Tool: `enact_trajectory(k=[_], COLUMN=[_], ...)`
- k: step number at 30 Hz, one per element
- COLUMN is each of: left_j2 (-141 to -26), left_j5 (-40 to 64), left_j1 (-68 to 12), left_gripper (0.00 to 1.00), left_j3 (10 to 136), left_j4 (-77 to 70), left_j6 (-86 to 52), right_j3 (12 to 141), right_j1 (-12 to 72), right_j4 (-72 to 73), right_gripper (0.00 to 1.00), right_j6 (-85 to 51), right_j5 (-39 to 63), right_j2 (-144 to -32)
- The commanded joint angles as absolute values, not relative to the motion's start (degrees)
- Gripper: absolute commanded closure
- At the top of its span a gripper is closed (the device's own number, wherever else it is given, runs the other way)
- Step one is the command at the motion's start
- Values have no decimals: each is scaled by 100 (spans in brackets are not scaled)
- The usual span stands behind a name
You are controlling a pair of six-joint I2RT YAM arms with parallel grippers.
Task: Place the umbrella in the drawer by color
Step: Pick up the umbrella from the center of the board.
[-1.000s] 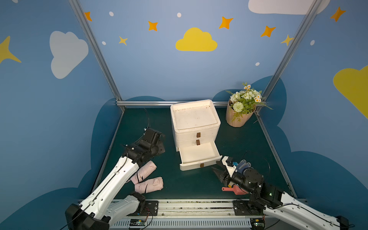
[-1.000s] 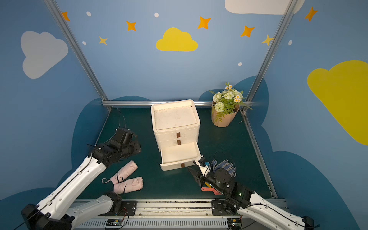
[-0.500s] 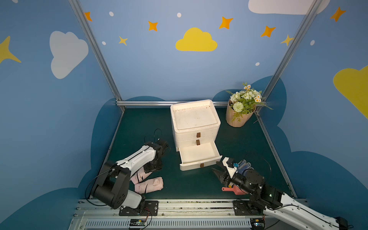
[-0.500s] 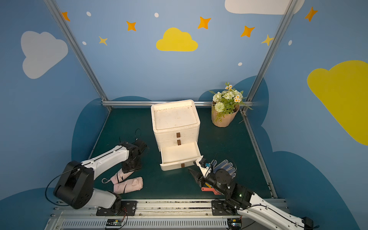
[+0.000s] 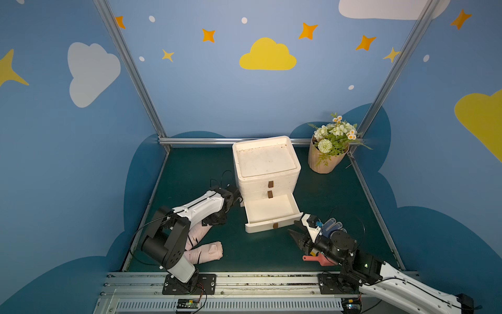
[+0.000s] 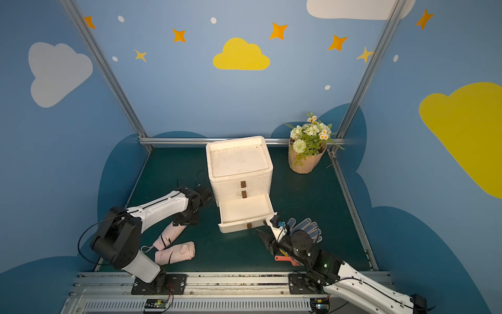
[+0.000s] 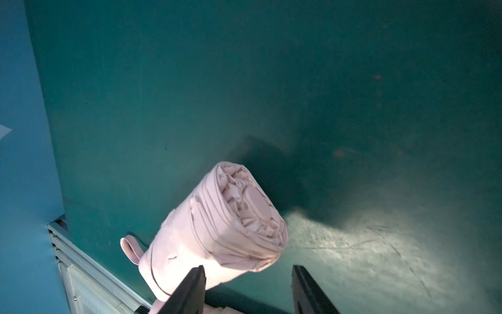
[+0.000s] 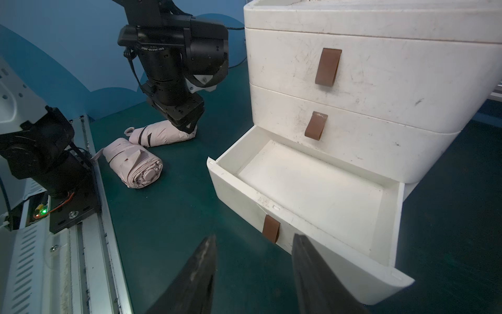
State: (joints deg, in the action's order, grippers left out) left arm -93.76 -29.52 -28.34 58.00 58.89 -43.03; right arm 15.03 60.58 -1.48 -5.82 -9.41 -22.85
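Observation:
Two folded pink umbrellas lie on the green mat at the front left. The far umbrella [image 5: 199,233] [image 6: 169,236] [image 8: 163,133] has my left gripper [image 5: 214,221] [image 7: 248,269] over its end, jaws open. The near umbrella [image 5: 206,251] [image 7: 217,225] [image 8: 135,165] lies free. The white chest [image 5: 264,160] has its bottom drawer [image 5: 260,227] [image 8: 244,201] pulled out and empty. My right gripper [image 5: 294,227] [image 8: 254,236] hovers open just in front of the drawer's brown handle [image 8: 271,227], holding nothing.
A flower pot [image 5: 326,160] stands at the back right corner. Blue-dotted gloves [image 5: 332,227] and a coral scoop [image 5: 315,259] lie under my right arm. The metal rail [image 5: 244,282] runs along the front edge, just in front of the near umbrella.
My left arm has come down from a raised pose onto the far umbrella, and its jaws have widened. The right arm has hardly moved.

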Motion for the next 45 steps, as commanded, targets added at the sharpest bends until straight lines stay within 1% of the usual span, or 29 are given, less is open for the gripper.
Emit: enact_trajectory(k=[1, 5, 7, 8, 10, 12, 17, 23, 26, 29, 33, 35, 37, 39, 45], left_j2=[-9722, -10142, -10227, -10233, -10201, -10140, -9610, -8134, -7207, -6092, -4523, -3993, -3647, -3501, -3339], left_j5=[-3312, -3220, -3310, -3350, -3445, -3535, -3721, -3709, -3577, -3101, -1653, -987, -468, -226, 45], left_j1=[-2809, -2923, -2959, -2956, -2951, -2955, -3000, -3277, -3567, -3814, -3977, -4053, -4149, -4254, -4686], left_gripper=[45, 49, 57, 64, 84, 97, 97, 97, 97, 97, 97, 98, 97, 97, 97], left_j3=[5920, 5937, 5878, 5840, 5763, 5755, 5827, 6253, 6346, 6036, 5073, 4714, 4554, 4551, 4529], left_j4=[5916, 5741, 5707, 5658, 5591, 5590, 5623, 5692, 5263, 4189, 2102, 1379, 1052, 1035, 1051], left_j6=[-4339, -4423, -4471, -4474, -4465, -4457, -4421, -4288, -3855, -3101, -2222, -2024, -1914, -1858, -1594], right_j3=[1468, 1458, 1434, 1433, 1418, 1413, 1418, 1521, 1605, 1705, 1979, 2228, 2558, 2912, 4183], right_j1=[6037, 6029, 6017, 6014, 6012, 6012, 5994, 5975, 5976, 5968, 5959, 5949, 5946, 5949, 5948], right_j4=[88, 79, 83, 79, 114, 115, 114, 10, 0, 56, 326, 410, 465, 449, -40], right_gripper=[49, 50, 49, 49, 49, 49, 49, 50, 50, 51, 52, 52, 52, 53, 53], right_j6=[-674, -670, -682, -693, -709, -709, -729, -773, -813, -873, -778, -667, -510, -346, 78], right_j5=[-969, -993, -1023, -1033, -1069, -1085, -1129, -1147, -1116, -1058, -788, -634, -436, -203, 504], right_j2=[-2325, -2312, -2286, -2292, -2285, -2297, -2300, -2284, -2294, -2369, -2662, -2892, -3203, -3529, -4610])
